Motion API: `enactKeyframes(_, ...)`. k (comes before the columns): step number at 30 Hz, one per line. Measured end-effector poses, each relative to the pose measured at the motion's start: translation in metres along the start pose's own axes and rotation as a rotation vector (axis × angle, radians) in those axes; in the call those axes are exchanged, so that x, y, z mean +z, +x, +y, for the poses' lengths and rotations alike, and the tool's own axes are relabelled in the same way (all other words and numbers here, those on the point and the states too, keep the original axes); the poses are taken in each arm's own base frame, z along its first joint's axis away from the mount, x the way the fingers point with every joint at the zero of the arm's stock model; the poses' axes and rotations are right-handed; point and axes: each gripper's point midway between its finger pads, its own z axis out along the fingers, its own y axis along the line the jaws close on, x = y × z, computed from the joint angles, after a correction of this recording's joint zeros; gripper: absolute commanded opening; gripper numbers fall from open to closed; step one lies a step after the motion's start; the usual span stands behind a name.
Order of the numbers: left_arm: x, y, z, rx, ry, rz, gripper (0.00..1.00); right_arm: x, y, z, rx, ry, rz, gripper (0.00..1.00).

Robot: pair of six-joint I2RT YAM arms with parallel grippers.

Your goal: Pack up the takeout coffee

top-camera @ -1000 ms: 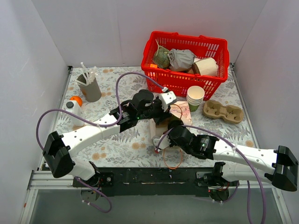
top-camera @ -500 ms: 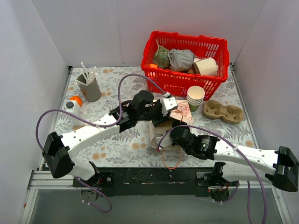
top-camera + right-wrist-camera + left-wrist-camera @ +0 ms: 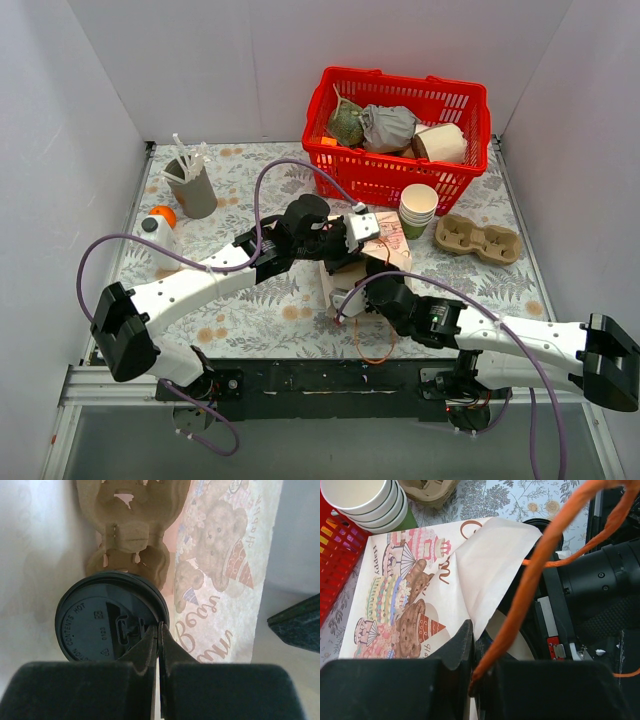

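The step in hand was settling the coffee cup (image 3: 100, 620) in the paper bag (image 3: 405, 590). The right gripper (image 3: 159, 630) was shut on nothing, its fingertips against the cup's black lid near the rim (only the lid showed, the sides hidden beneath it). The cup sat inside the bag, over a cardboard carrier (image 3: 132, 530) lying at the bottom. I could not tell whether it already rested there. The left gripper (image 3: 471, 655) was clamped on the bag's upper edge and orange handle (image 3: 535, 565), holding the mouth open. Next, I judged, the right arm needed to seat the cup upright and draw out without snagging the handle.
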Motion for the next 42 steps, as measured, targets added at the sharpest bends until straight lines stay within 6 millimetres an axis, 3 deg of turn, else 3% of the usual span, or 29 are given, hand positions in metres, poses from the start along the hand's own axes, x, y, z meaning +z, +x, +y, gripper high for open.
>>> enactKeyframes(11,0.005,0.004,-0.002,-0.033,0.016,0.012,0.0,0.004,-0.005,0.007,0.07,0.02,-0.034,0.01)
enactKeyframes(24,0.011,-0.01,0.002,-0.102,0.004,-0.004,0.0,-0.004,-0.022,0.002,0.092,-0.009,-0.07,0.01)
enactKeyframes(32,0.008,-0.007,-0.003,-0.083,0.031,0.004,0.0,0.005,-0.008,-0.008,0.177,0.028,-0.045,0.01)
enactKeyframes(42,0.008,-0.006,-0.003,-0.057,0.039,0.003,0.0,0.02,0.005,-0.004,0.257,0.055,-0.01,0.01)
